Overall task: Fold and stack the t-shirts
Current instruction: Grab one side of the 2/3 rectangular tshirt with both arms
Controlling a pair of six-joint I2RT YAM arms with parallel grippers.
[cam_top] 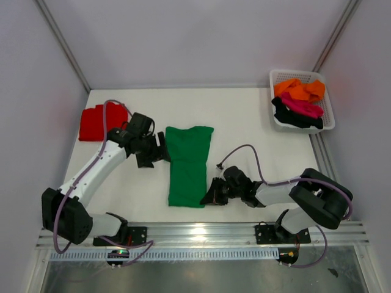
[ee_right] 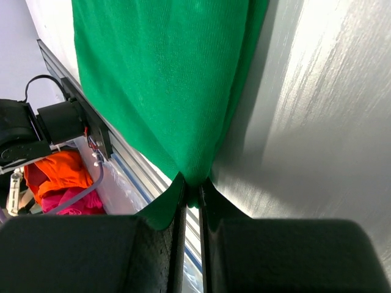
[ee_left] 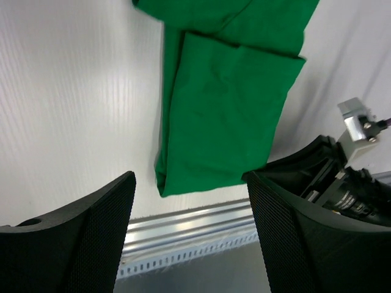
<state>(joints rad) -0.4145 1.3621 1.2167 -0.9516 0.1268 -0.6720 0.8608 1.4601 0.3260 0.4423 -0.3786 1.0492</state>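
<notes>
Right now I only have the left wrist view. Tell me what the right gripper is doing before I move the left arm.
Observer: The right gripper is pinched shut on the near right edge of the green t-shirt.
Operator: Now say what lies on the far left.
Observer: A folded red t-shirt sits at the far left corner of the table, apart from the green one.
Operator: Report what's left to fold.
Observer: A white basket at the far right holds an orange shirt, a magenta shirt and a black shirt.
</notes>
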